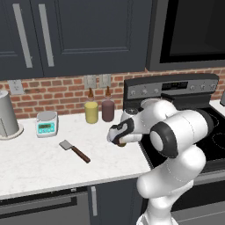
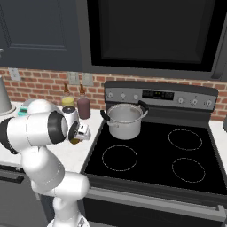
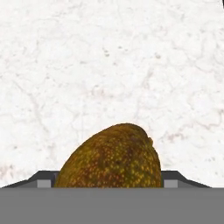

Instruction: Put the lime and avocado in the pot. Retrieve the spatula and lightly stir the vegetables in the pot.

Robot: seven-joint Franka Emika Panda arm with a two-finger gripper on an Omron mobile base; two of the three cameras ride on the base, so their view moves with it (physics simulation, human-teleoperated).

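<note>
A kitchen: black stove [image 2: 177,146], brick backsplash [image 1: 57,94], dark cabinets [image 1: 79,35], marble counter [image 1: 39,162].

Between my two small dark finger tips [image 3: 43,178] sits a brown-olive, speckled, slightly oval avocado [image 3: 111,157] — one tip just beside each flank; contact cannot be confirmed. My gripper [image 3: 107,179] straddles the fruit. Beneath it lies a white marble-patterned counter [image 3: 109,61] with faint grey-brown veining — the fruit rests on this surface.

avocado [image 3: 109,156] on counter [image 1: 35,162], between gripper [image 3: 109,178] tips | spatula [image 1: 74,150] left | pot [image 2: 124,120] on stove [image 2: 155,159]
</note>
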